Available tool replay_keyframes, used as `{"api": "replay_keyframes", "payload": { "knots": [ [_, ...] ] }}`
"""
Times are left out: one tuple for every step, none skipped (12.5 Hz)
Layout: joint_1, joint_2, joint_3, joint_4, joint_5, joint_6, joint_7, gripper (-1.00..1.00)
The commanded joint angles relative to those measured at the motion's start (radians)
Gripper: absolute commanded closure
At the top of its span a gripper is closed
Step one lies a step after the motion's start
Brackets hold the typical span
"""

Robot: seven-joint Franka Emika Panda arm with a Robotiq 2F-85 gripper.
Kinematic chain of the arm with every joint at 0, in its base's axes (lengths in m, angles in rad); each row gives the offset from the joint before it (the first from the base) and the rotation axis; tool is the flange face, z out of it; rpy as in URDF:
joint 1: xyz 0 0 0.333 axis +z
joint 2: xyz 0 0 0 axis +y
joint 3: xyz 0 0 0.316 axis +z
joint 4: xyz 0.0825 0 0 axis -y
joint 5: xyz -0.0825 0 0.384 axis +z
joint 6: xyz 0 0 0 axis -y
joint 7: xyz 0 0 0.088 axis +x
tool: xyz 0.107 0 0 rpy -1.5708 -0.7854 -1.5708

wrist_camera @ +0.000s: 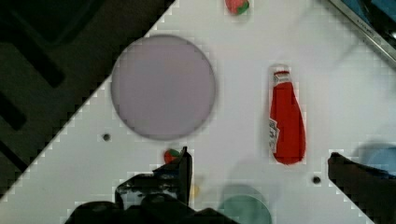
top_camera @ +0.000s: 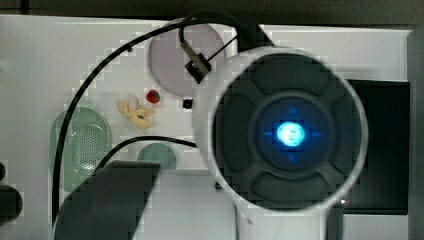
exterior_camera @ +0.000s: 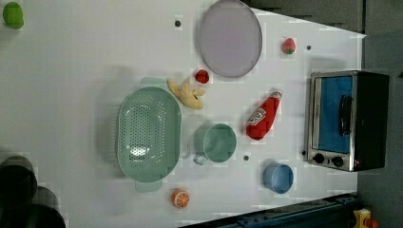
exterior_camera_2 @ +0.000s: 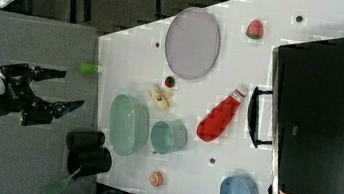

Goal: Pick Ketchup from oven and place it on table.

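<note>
Pincer [exterior_camera_2: 62, 90] wide apart, empty, off table [exterior_camera_2: 245, 61], ketchup [exterior_camera_2: 220, 114] lying by oven [exterior_camera_2: 328, 117]

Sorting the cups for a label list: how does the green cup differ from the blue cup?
The green cup is pale green; the blue cup is blue. The green cup shows a small handle, while no handle shows on the blue cup. In the left view the green cup sits beside the green colander, while the blue cup sits nearer the oven. Both rest on the white table.

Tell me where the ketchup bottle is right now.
In the left view, the ketchup lies on its side on the table, left of the oven, between the green cup and the oven door.
</note>
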Motion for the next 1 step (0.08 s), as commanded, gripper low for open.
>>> {"api": "replay_keyframes", "payload": {
  "knots": [
    [-0.016,0.032,0.002,-0.020,-0.017,-0.021,0.004,-1.00]
  ]
}}
